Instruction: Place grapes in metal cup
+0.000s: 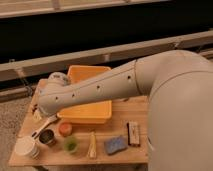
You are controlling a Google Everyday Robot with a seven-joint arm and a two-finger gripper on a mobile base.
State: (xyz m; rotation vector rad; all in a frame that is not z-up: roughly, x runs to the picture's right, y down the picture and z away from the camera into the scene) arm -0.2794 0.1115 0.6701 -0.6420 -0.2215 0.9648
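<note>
Arm (100,90) fills most of my view: a thick white limb running from the big shoulder mass on the right, sloping down and left across the wooden table (125,157), its wrist bent down at the table's left end. It crosses over the yellow bin (95,114), which sits mid-table on the far side. Gripper (40,123) hangs below the wrist at the left edge, well above the board, with a pale finger slanting toward the near-left corner. I judge the jaws stand wide apart; whether anything sits between them I can't make out. Grapes: not found anywhere on the open board, so they're either hidden under the wrist or at the gripper, and I can't say which. Metal cup (47,137) stands upright, dark mouth up, just beside the gripper on its near-right side, apart from the fingertip. Being round, it has no long axis to line up on. Only one arm, so no choice of reach. The next move looks to me like a small shift near and right, to centre over the cup's mouth. Crowding to mind: white cup (26,147) just left of the target, orange cup (65,128) and green cup (70,144) to its right.
</note>
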